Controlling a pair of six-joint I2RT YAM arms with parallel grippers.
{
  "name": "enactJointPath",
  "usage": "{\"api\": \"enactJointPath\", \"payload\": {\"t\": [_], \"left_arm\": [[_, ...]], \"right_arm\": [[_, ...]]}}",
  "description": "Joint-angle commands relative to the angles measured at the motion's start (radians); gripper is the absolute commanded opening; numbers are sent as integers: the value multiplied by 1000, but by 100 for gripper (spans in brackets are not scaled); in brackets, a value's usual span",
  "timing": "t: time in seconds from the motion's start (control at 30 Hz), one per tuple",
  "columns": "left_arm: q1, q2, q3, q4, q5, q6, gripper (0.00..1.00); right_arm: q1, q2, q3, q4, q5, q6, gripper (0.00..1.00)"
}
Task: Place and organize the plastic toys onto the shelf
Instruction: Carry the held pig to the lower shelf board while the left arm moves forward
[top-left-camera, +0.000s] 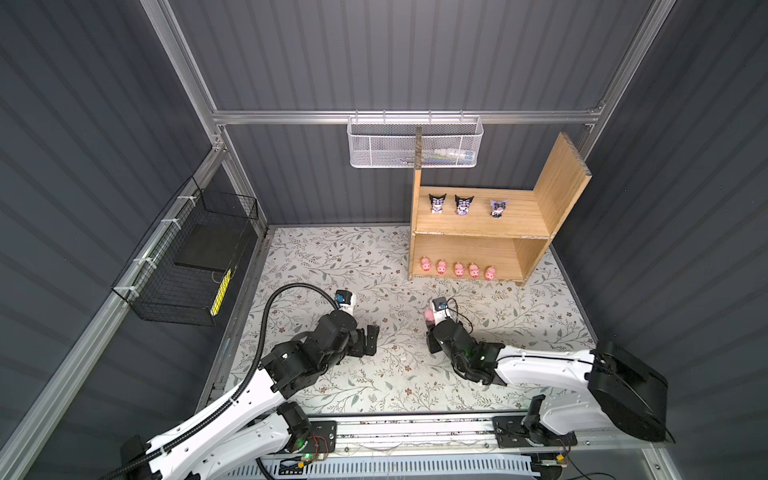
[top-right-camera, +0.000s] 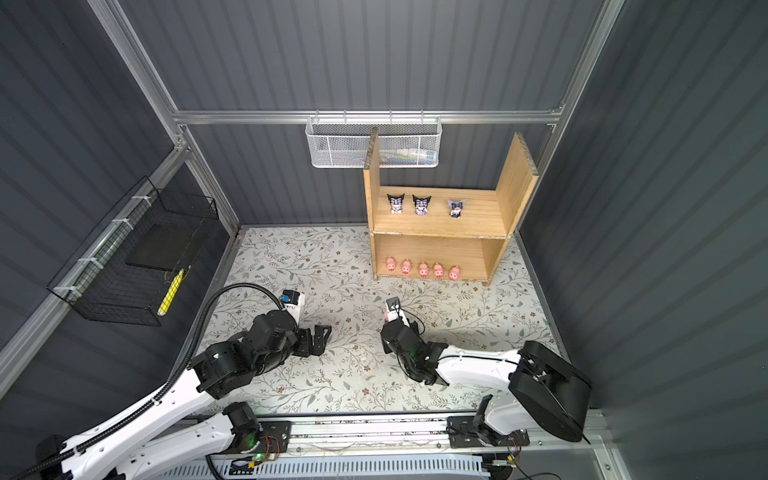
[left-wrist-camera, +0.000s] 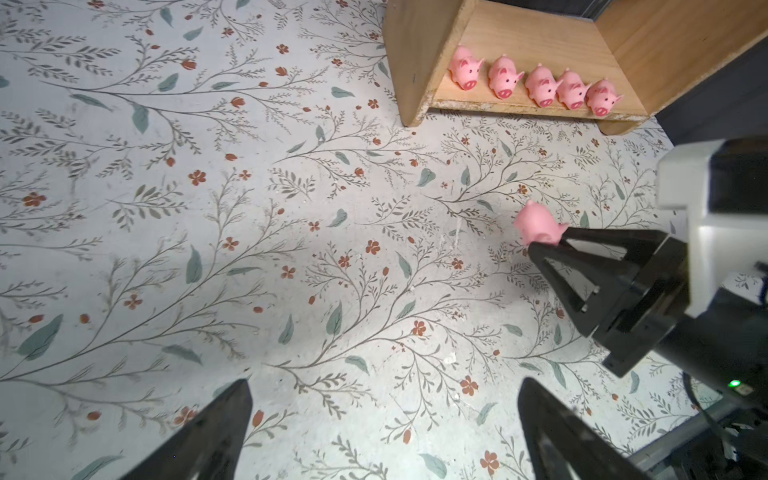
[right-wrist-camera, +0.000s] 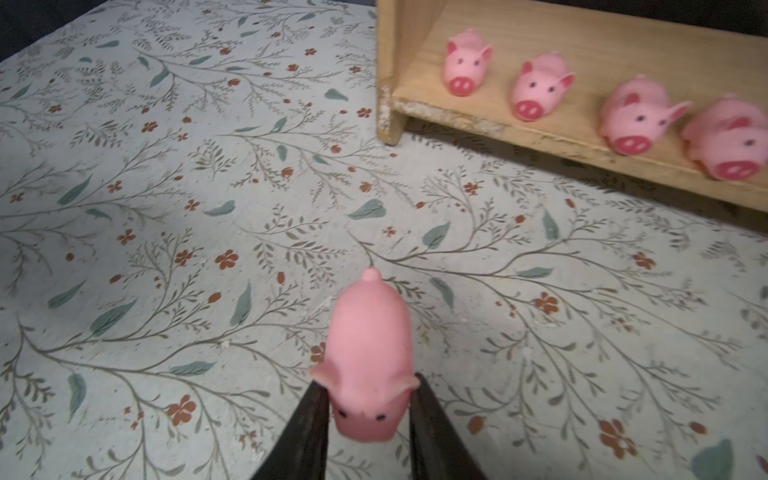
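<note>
My right gripper (right-wrist-camera: 368, 384) is shut on a pink pig (right-wrist-camera: 368, 332), pinching its head with the tail pointing away toward the shelf (top-left-camera: 478, 226). In both top views this pig (top-left-camera: 427, 318) (top-right-camera: 386, 318) peeks out beside the right wrist, in front of the shelf's left end. Several more pigs (top-left-camera: 458, 269) (left-wrist-camera: 540, 85) stand in a row on the lower level. Three hooded figurines (top-left-camera: 463, 204) stand on the upper level. My left gripper (left-wrist-camera: 384, 386) (top-left-camera: 371, 340) is open and holds nothing, well above the floral mat (top-left-camera: 332, 257), left of the right gripper (left-wrist-camera: 548, 241).
A white mesh basket (top-left-camera: 413, 143) hangs on the back rail behind the shelf's left board. A black wire basket (top-left-camera: 187, 257) hangs on the left wall. The lower level has bare wood (top-left-camera: 505, 266) to the right of the pig row.
</note>
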Motion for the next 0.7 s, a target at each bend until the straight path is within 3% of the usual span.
{"api": "enactJointPath", "payload": {"t": [0.0, 0.1, 0.33, 0.43, 0.67], "left_arm": [[3, 54, -8, 124, 67, 50, 100], [3, 123, 6, 178, 99, 69, 100], [3, 260, 68, 257, 146, 134, 100], [3, 305, 93, 282, 161, 160, 100], [3, 363, 113, 341, 165, 202, 100]], "right_arm": [[-80, -95, -37, -89, 22, -30, 24], [-176, -179, -41, -156, 26, -51, 24], [-418, -309, -61, -174, -87, -68, 25], [-512, -286, -42, -168, -147, -46, 24], [-617, -144, 48, -139, -219, -46, 24]]}}
